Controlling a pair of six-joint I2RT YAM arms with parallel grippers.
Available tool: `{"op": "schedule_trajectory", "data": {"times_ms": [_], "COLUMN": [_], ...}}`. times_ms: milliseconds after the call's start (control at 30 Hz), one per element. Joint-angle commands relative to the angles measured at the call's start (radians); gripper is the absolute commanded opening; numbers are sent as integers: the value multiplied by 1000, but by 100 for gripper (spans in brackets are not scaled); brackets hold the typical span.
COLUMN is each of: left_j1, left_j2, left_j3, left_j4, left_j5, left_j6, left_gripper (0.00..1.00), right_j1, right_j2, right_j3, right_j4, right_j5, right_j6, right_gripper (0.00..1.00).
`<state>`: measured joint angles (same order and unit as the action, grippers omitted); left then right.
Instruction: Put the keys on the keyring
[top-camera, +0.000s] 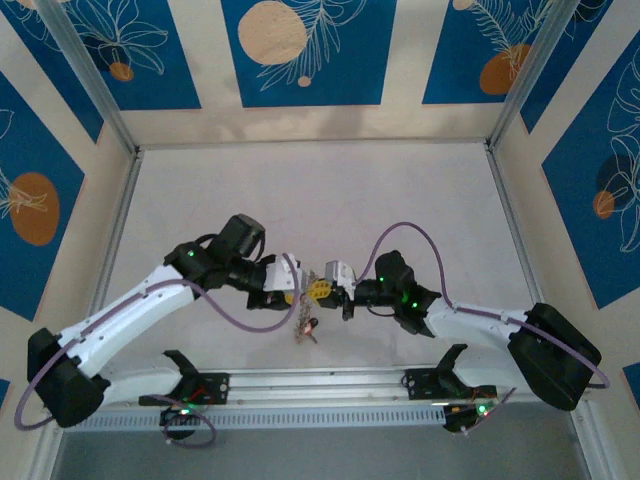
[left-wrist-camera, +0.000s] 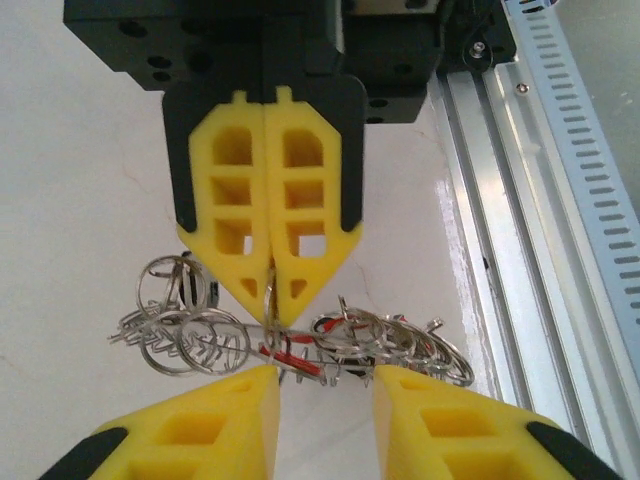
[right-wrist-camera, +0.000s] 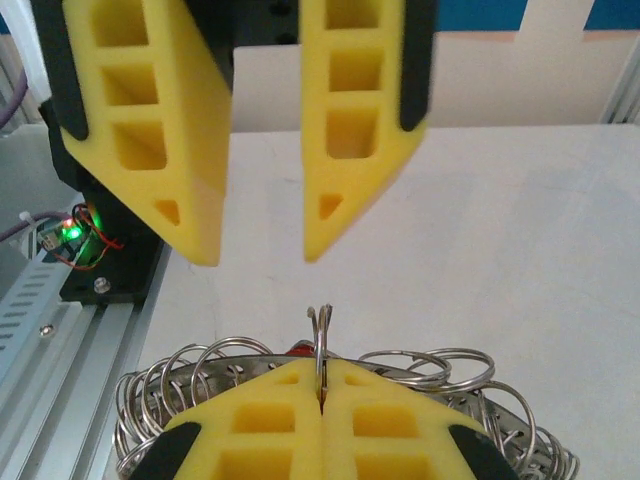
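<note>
Silvery keyring (right-wrist-camera: 320, 335) is clenched in the right gripper (right-wrist-camera: 320, 378), its keys (top-camera: 311, 325) dangling at 6 o'clock above the tabletop (top-camera: 300, 200). The left gripper (left-wrist-camera: 325, 385) sits released at 9 o'clock of it.

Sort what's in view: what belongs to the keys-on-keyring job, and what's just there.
Job:
keyring, a tangle of wire loops
keys, a red head among the loops
right gripper, fingers shut on a loop
left gripper, fingers open

Just there:
aluminium rail
purple cables
patterned walls
</note>
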<state>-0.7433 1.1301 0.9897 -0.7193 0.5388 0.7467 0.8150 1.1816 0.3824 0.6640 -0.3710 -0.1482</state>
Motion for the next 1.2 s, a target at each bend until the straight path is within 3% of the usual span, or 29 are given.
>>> {"op": "schedule_trajectory", "data": {"times_ms": [0,300,533,1167], "left_j1": [10,10,10,27], "left_j2": [-36,-44,-50,-117], "left_j3": [-50,-101,-98,-153], "left_j4": [87,221,220,262], "left_j5": [48,86,69,7], "left_j6": [2,-35,-23,-56], "left_gripper": [30,29,24,27], "right_j1": [0,5,24,33], "right_j2": [-21,30,47,91], "right_j3": [-19,-36,-24,-5], "right_j4": [182,279,269,266], "right_j5": [-34,-71,-70,-58], "right_j6": [17,-25,-58,-87], "right_gripper": [0,0,0,0]}}
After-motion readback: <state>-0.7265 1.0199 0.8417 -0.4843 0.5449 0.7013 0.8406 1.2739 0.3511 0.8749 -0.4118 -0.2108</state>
